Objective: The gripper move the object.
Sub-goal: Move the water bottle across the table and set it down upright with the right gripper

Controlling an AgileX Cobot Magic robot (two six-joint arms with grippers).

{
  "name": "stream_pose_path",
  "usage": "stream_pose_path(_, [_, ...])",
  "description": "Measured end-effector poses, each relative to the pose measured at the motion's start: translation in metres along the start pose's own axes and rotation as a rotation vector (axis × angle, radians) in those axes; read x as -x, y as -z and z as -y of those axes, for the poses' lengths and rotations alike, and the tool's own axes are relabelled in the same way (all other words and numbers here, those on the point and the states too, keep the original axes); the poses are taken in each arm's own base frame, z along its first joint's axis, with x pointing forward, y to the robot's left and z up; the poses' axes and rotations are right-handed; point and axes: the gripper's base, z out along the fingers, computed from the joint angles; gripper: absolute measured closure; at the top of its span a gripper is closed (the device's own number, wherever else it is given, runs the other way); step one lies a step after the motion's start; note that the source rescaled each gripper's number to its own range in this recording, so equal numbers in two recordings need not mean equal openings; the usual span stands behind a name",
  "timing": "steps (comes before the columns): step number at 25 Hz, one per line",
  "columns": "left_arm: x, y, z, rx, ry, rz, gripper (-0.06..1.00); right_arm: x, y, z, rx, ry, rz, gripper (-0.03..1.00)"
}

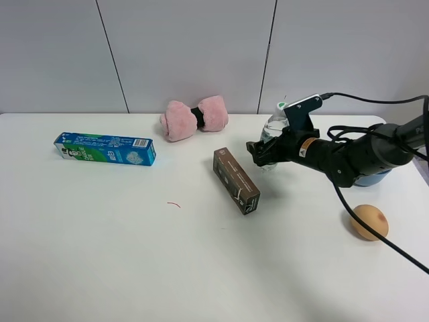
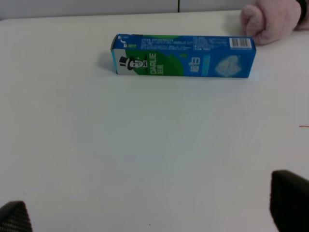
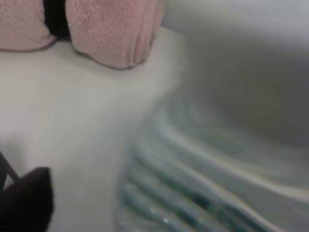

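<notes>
The bottle (image 1: 273,127) stands beside the brown box's (image 1: 236,181) far end, off-centre between the spread jaws of my right gripper (image 1: 263,157). If I close now, one finger could knock this tall, light bottle over.

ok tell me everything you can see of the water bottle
The water bottle is small, of clear ribbed plastic, with a pale cap and a hint of green near the top. It stands upright on the white table, back right. The right pincer covers its lower part. In the right wrist view the bottle is a close blur, and one dark finger stands apart from it. Contact cannot be told.
</notes>
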Motion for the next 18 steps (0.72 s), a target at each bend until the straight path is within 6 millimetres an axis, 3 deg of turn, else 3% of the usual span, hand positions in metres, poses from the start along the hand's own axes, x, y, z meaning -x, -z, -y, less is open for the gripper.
stream_pose_path(4, [0.000, 0.000, 0.000, 0.000, 0.000, 0.000, -0.06, -0.001, 0.000, -0.001, 0.013, -0.002, -0.007, -0.02])
stream_pose_path(12, [0.000, 0.000, 0.000, 0.000, 0.000, 0.000, -0.06, 0.000, 0.001, -0.001, 0.013, 0.002, -0.013, -0.03])
stream_pose_path(18, [0.000, 0.000, 0.000, 0.000, 0.000, 0.000, -0.06, 0.019, 0.013, 0.000, 0.000, 0.021, 0.003, -0.03])
